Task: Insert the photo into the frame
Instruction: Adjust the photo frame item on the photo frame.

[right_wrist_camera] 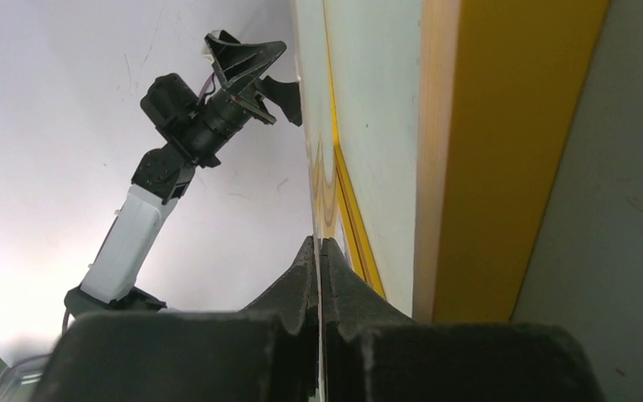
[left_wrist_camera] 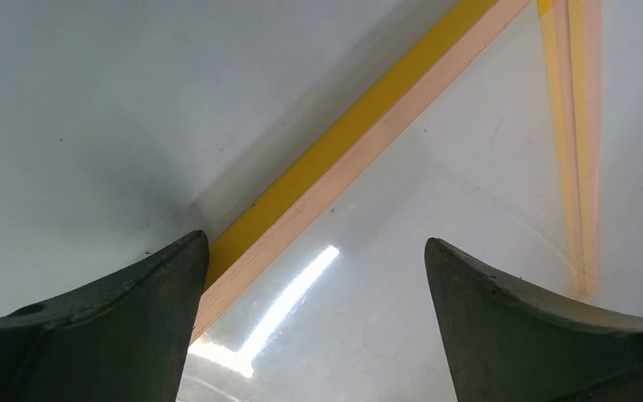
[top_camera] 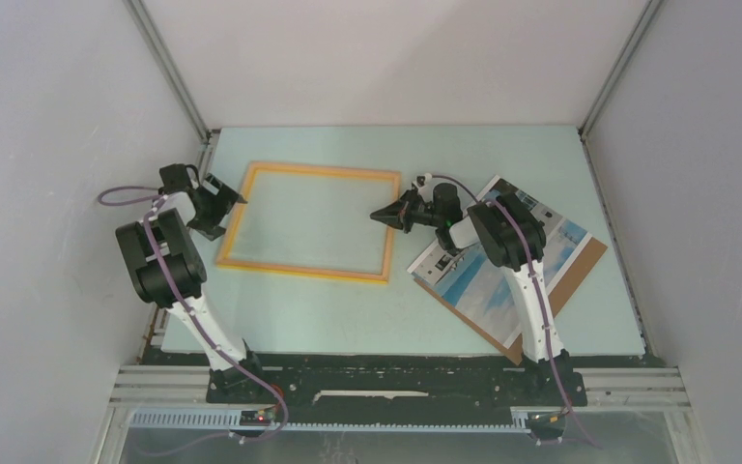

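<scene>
**Frame (top_camera: pixel 301 272) flat, photo (top_camera: pixel 483 285) not yet in it**

Table (top_camera: pixel 348 329) carries the frame, flat, at 9 o'clock of centre. Brown backing board (top_camera: pixel 580 266) lies at 4 o'clock from the frame. The photo rests face up on it, skewed, apart from the frame. L gripper (left_wrist_camera: pixel 314 247): fingers spread wide over the frame's 9 o'clock rim. R gripper (right_wrist_camera: pixel 318 243): fingers pressed together at the 3 o'clock rim.

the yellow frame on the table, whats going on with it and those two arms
The yellow-rimmed frame lies flat on the table. The left gripper is open over its left rim, one finger either side, while the right gripper, shut, reaches its tip across the right rim. The photo is not in yet: it lies face up on a brown backing board to the right, under the right arm.
</scene>
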